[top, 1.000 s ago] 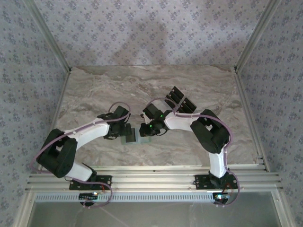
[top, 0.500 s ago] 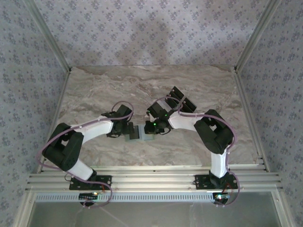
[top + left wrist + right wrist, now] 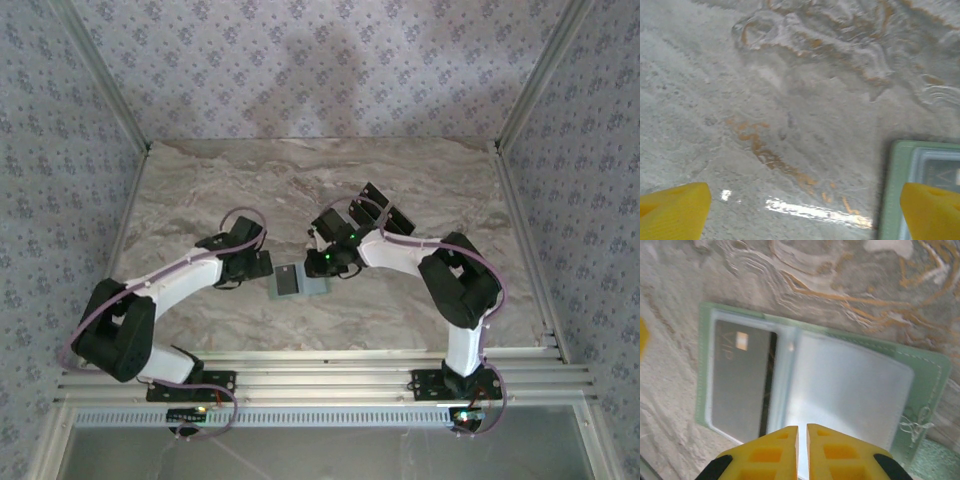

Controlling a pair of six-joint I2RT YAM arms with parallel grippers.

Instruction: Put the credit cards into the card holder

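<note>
Fingers (image 3: 772, 455) of the right gripper (image 3: 798, 452) stand all but closed, nothing visible between them, tips over the near edge of the card holder (image 3: 850, 385) beside its centre fold. The holder lies open and flat; a grey card (image 3: 740, 380) marked VIP sits in its left pocket. Left gripper (image 3: 800, 215) fingers are spread wide and hold nothing; one tip overlaps the holder's green edge (image 3: 896, 190), contact not determinable. From above, the holder (image 3: 297, 282) rests on the marble-patterned table (image 3: 420, 180) between both grippers.

a lab test booth: patterned walls (image 3: 300, 60), aluminium rails (image 3: 330, 381), marble tabletop (image 3: 420, 170).
</note>
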